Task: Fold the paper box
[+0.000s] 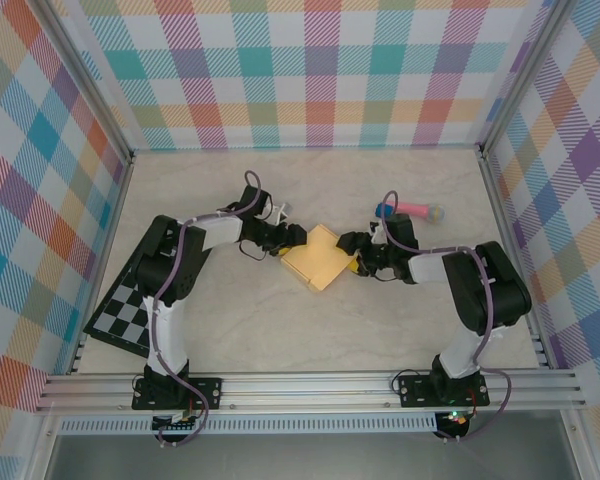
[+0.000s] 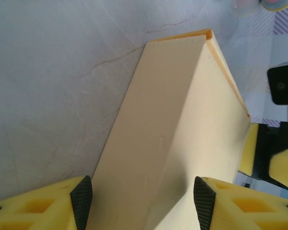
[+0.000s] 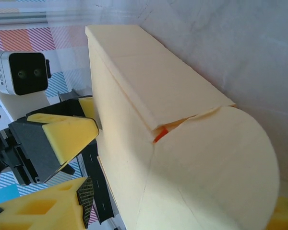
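Placement of the paper box [image 1: 320, 258]: you have it on the pale table [image 1: 230, 190] at mid-width, turned cornerwise, between the two arms. Your left gripper [image 1: 292, 243] meets its left corner and your right gripper [image 1: 352, 262] its right corner.

From the left wrist, the box [image 2: 173, 124] runs lengthwise between the fingers, but the jaws are still apart and closing, so that gripper [image 2: 143, 197] is not yet clamped on the card.

From the right wrist, your right gripper [image 3: 185, 206] stands astride the box end. Its jaws are apart, and a gap shows between the near pad [image 3: 86, 194] and the card. A rounded flap [image 3: 216, 167] lies against that end, with an orange slit [image 3: 159, 134] at the corner.

The pink stick [image 1: 412, 210] lies beyond the right gripper, apart from the box. The checkered board [image 1: 125, 312] sits at the left edge.
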Available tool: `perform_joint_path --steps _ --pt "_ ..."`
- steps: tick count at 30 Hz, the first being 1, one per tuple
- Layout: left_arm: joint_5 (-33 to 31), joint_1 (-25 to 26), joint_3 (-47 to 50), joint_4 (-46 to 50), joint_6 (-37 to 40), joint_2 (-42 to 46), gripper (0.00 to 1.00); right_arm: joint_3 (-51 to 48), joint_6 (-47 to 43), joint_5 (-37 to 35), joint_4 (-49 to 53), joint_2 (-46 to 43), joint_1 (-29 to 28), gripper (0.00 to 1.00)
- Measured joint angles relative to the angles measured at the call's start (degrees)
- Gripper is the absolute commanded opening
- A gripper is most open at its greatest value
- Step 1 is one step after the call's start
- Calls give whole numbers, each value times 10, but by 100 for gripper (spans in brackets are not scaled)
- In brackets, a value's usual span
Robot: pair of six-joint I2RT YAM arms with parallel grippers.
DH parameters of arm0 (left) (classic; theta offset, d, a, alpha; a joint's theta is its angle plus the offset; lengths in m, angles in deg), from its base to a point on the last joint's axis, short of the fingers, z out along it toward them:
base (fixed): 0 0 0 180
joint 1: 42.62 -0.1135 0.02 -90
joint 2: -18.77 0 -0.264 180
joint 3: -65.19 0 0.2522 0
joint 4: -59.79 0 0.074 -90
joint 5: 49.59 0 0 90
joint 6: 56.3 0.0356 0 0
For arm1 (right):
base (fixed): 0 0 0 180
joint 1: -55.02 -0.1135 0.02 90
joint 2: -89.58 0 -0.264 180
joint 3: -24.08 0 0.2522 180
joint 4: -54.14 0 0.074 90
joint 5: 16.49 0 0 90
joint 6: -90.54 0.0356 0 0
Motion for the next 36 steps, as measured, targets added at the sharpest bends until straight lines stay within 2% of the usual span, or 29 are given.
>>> perform_joint_path --steps 6,10,16,20,24,36 --pt "26 -8 34 -51 -40 7 57 3 0 0 -8 11 0 62" --pt "30 -10 38 -62 -52 7 57 12 -2 -15 32 7 0 68" --pt "30 -10 40 -67 -60 7 56 5 3 -39 64 -8 -5 69" --pt "30 -11 41 -68 -60 8 56 5 13 -52 59 -8 -12 70" --pt "30 -11 41 -68 -62 7 56 21 23 -63 46 5 -31 75" --pt "33 -14 41 -69 -77 7 56 29 46 -48 -24 33 -41 74"
